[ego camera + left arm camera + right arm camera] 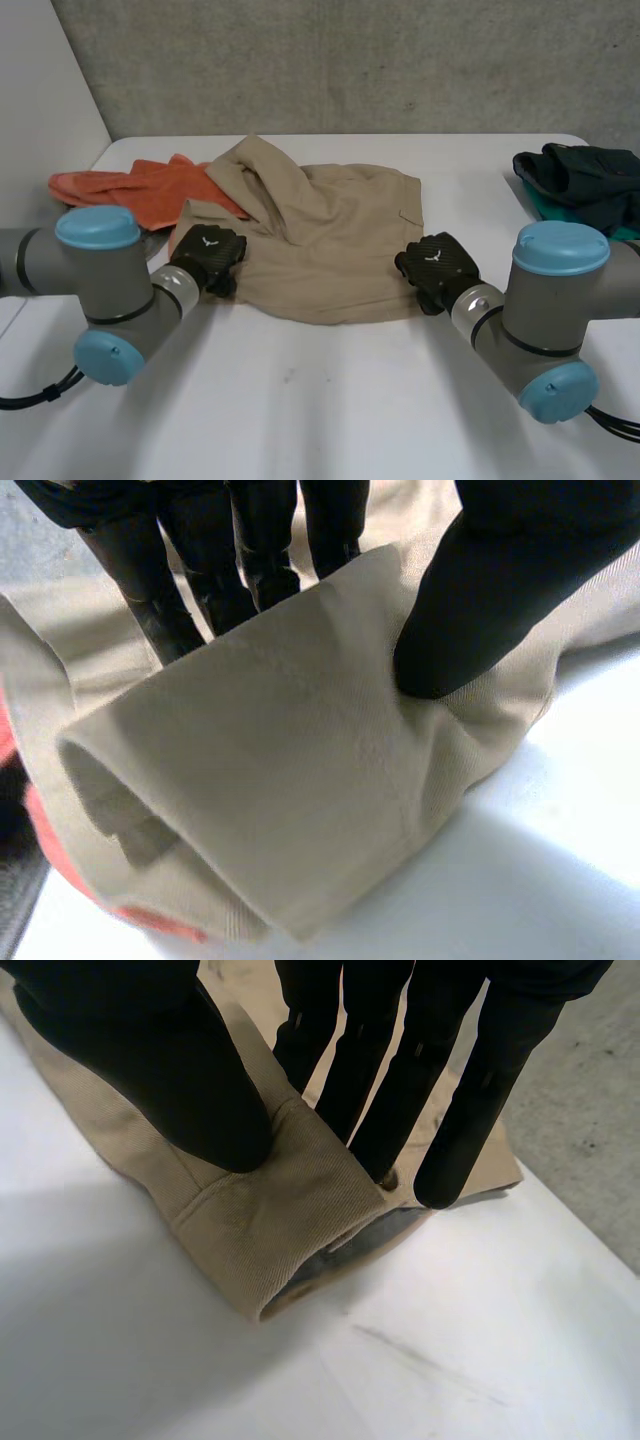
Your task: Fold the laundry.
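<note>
Both of my hands are on the tan garment (320, 240), which lies rumpled across the middle of the tabletop (320, 410) and reaches toward its far edge. My left hand (208, 255) is at the garment's left edge. Its fingers reach in nearly level behind a raised fold of the cloth and the thumb presses in from the front, so the fold is pinched between them and stands up in a loose loop. My right hand (437, 265) is at the garment's near right corner. There the thumb sits on a thick stitched band and the fingers come down on the cloth just behind it, nipping the band between them. An orange cloth (125, 190) lies by the far left corner, partly under the tan garment. A heap of dark clothes (585, 180) sits at the right edge, well apart.
</note>
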Robot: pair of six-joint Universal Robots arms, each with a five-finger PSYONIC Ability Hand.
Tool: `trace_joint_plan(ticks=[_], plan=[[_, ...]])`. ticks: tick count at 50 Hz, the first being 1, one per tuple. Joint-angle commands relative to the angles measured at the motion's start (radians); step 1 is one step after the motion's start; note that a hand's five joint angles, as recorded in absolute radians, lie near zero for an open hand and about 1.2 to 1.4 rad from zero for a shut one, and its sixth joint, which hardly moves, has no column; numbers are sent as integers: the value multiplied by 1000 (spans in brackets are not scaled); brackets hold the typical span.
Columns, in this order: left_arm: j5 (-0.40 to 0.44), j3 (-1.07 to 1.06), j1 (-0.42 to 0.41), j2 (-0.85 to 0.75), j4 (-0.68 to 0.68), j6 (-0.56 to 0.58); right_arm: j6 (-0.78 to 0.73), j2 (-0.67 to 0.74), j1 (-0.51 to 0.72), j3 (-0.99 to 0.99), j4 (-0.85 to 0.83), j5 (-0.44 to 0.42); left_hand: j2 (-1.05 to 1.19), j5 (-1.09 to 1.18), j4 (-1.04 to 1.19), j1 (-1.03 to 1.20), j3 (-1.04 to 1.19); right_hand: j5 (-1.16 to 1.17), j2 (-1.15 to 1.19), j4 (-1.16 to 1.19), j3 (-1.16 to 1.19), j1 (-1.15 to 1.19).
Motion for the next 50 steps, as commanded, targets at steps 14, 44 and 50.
trace_joint_plan(ticks=[14, 44, 50], plan=[[7, -116, -113, 361, -536, -95, -306, -255, -54, 37, 552, 49, 203, 254, 202, 251, 208, 239, 253, 201, 212, 343], [-102, -416, -350, 611, -682, -85, -527, -569, -149, 324, 716, 98, 203, 254, 202, 251, 208, 239, 253, 201, 212, 343], [-112, -467, -447, 643, -691, -85, -564, -625, -174, 419, 719, 70, 203, 254, 202, 251, 208, 239, 253, 201, 212, 343]])
